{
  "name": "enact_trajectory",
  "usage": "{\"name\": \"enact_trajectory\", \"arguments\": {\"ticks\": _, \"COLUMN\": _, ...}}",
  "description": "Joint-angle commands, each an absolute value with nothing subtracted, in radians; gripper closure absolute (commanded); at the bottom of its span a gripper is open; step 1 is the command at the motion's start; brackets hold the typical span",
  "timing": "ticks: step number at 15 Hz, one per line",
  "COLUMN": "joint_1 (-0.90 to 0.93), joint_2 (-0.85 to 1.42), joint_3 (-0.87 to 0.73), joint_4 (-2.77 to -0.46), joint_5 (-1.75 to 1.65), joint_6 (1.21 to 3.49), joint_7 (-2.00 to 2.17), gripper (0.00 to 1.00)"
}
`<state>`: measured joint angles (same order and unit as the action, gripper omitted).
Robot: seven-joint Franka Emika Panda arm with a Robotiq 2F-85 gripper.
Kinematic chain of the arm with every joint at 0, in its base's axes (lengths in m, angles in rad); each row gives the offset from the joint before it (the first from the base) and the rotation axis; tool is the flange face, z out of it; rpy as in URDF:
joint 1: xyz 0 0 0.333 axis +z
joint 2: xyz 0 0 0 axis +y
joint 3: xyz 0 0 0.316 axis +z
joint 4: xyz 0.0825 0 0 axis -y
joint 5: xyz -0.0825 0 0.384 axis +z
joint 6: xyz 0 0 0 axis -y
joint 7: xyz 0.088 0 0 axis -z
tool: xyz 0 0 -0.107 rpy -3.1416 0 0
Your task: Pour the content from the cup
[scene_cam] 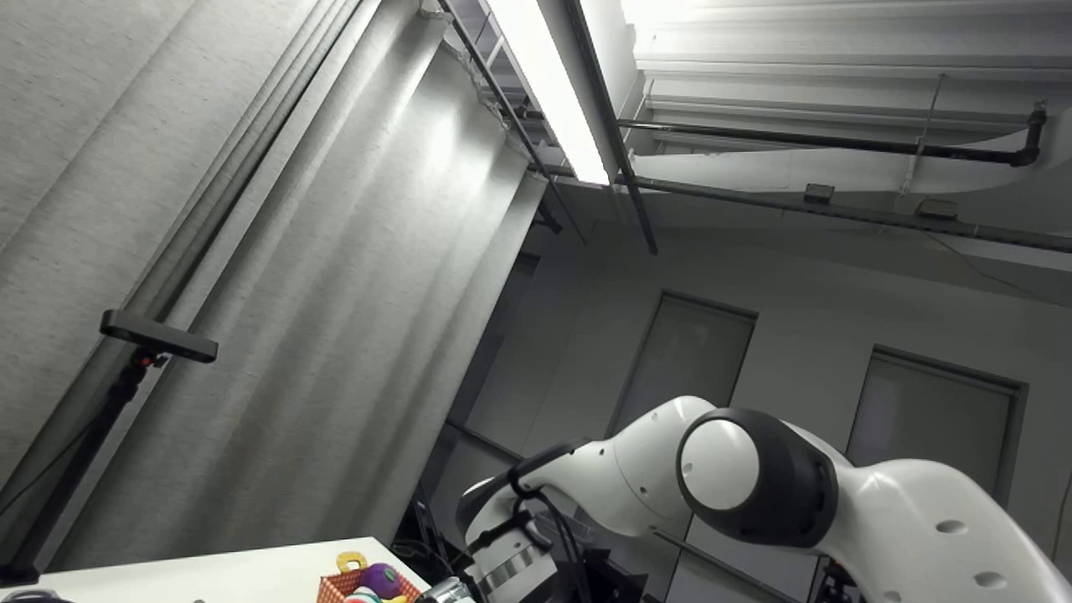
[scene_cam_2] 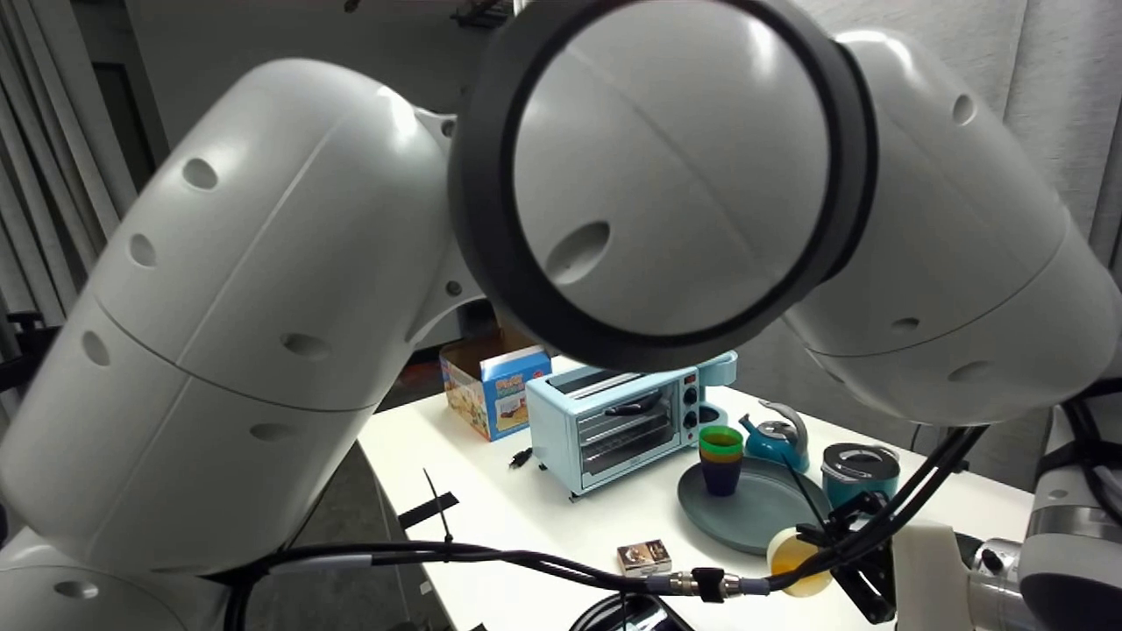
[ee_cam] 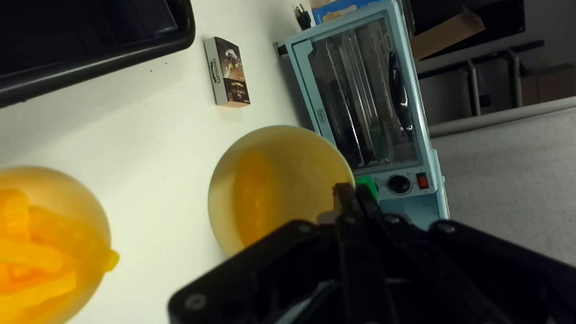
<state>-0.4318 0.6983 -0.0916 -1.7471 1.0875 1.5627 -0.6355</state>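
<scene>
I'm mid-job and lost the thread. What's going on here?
The gripper pinches the rim of a yellow cup. There is something orange inside, so the pour doesn't look finished. At the left of the wrist view, a second yellow container holds orange-yellow pieces. In an exterior view, stacked cups stand on a dark plate. Whether the held cup is clear of the table, I can't tell.

We see a white table (scene_cam_2: 526,517) below the pincer (ee_cam: 354,193), a gray curtain (scene_cam: 360,276) beyond, a bright strip light (scene_cam: 553,84) high above.
</scene>
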Motion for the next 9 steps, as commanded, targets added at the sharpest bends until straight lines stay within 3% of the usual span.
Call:
{"name": "enact_trajectory", "arguments": {"ticks": 1, "joint_1": -0.418, "joint_2": 0.720, "joint_3": -0.120, "joint_4": -1.715, "joint_5": 1.108, "joint_6": 1.556, "joint_7": -0.632, "gripper": 0.99}}
{"name": "enact_trajectory", "arguments": {"ticks": 9, "joint_1": -0.418, "joint_2": 0.721, "joint_3": -0.127, "joint_4": -1.715, "joint_5": 1.104, "joint_6": 1.551, "joint_7": -0.627, "gripper": 0.99}}
